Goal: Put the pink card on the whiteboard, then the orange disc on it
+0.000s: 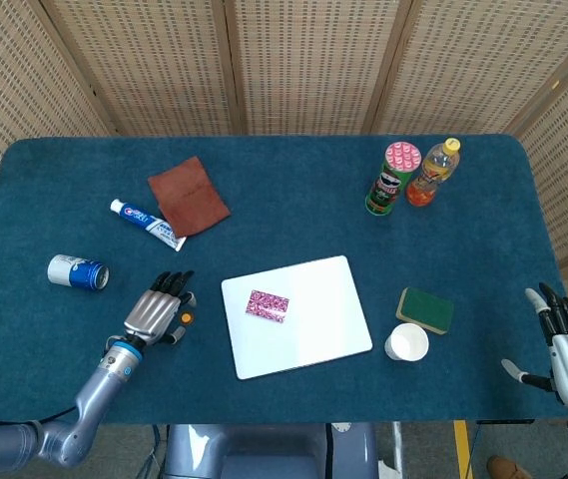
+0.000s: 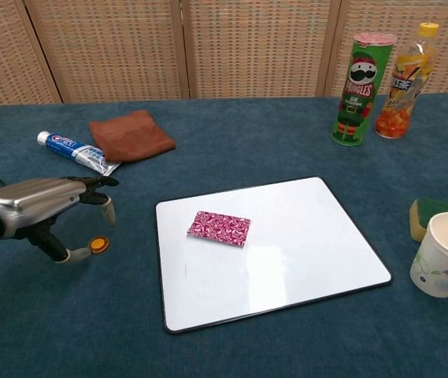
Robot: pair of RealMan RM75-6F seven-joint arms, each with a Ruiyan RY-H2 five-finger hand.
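The pink patterned card (image 1: 267,305) (image 2: 219,227) lies flat on the left part of the whiteboard (image 1: 313,324) (image 2: 302,236). A small orange disc (image 1: 186,318) (image 2: 98,245) rests on the blue cloth just left of the board. My left hand (image 1: 159,311) (image 2: 42,206) hovers beside the disc with its thumb and index finger open on either side of it and holds nothing. Its thumb tip reaches down to the cloth just left of the disc. My right hand (image 1: 566,349) stays at the table's right front corner, fingers spread, empty.
A toothpaste tube (image 1: 147,224) (image 2: 74,151) and a brown cloth (image 1: 188,196) (image 2: 131,134) lie at the back left, with a blue can (image 1: 77,271) further left. A Pringles can (image 2: 357,88), an orange bottle (image 2: 403,71), a green sponge (image 1: 424,309) and a paper cup (image 2: 445,253) stand on the right.
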